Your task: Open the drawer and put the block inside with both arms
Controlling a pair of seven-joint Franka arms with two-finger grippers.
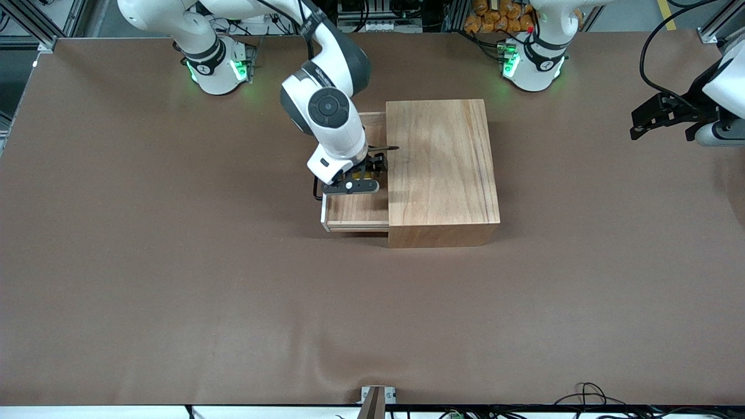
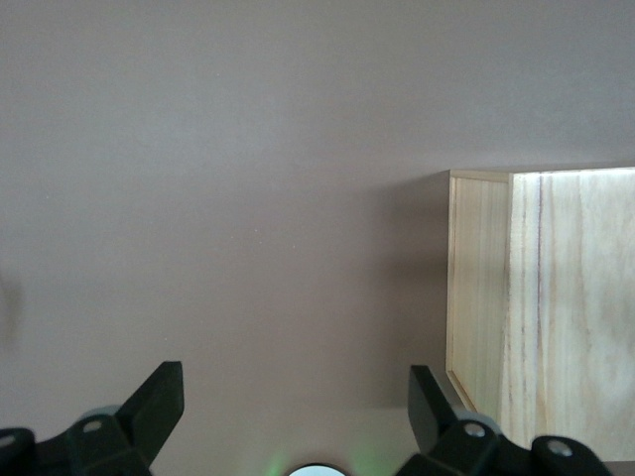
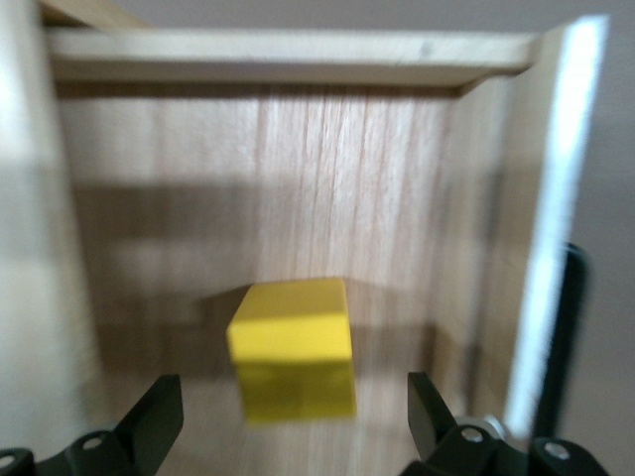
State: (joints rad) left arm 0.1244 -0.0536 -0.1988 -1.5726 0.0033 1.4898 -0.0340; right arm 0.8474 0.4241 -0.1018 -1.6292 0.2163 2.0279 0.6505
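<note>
Scene: I see a brown desk point(image 1: 174, 279) from a high camera facing the two arms.
Box: a light-wood box point(image 1: 442, 169) sits near the centre of the front view.
Drawer: the drawer point(image 1: 356, 210) is pulled out of the box's 9 o'clock side, toward the right arm's end of the desk.
Block: the yellow block point(image 3: 294, 349) rests on the drawer floor, clear of both fingers in the right wrist view.
Right tool: the right tool point(image 1: 364, 173) hangs over the open drawer, fingers spread wide with nothing between them.
Left tool: the left tool point(image 1: 663, 116) waits at about 3 o'clock in the front view, well apart from the box, fingers apart and empty.
Progress: I judge the drawer opened and the block placed inside.
Left to do: lift the right arm clear; the task names no closing step.
</note>
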